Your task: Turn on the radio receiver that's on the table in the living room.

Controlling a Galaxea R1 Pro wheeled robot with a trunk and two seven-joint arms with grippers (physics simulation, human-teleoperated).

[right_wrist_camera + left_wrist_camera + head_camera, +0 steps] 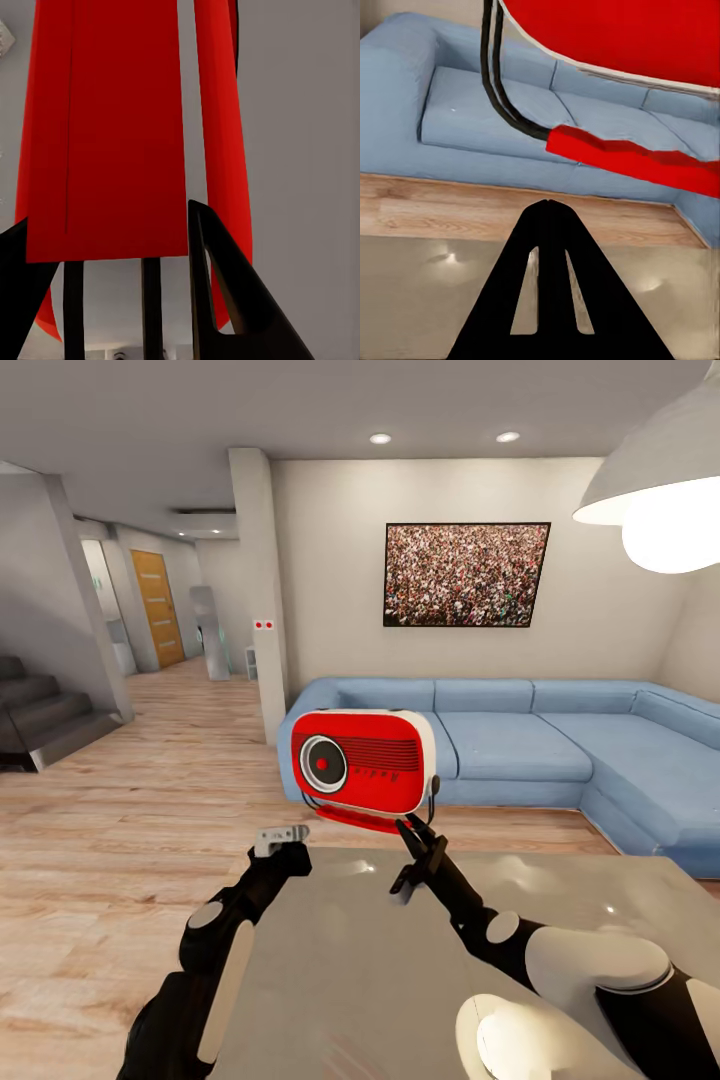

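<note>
1. the radio receiver (362, 760) is up in the air above the far edge of the table (400, 980), its face turned toward you, dial (322, 764) on the left side of the head view. behind it stands the blue sofa (520, 745).
2. your right gripper (420, 840) has it from below. in the right wrist view the fingers (225, 300) sit on either side of the red handle bar (105, 150), so i judge the pincer closed on the thin handle, though the contact itself is partly hidden.
3. your left gripper (282, 840) hangs just below and to the left of the radio, not touching it. in the left wrist view its fingers (551, 285) meet at the tips with nothing between them: closed and empty.
4. handling, as i judge it: a rigid shell, small and probably light, but held by a thin handle it will likely swing or tip when pushed. the glossy sides look slippery.
5. for the next move, press the front near the dial with the closed left tips, gently, while the right keeps a firm hold on the handle. push too hard and the radio may pivot away.
</note>
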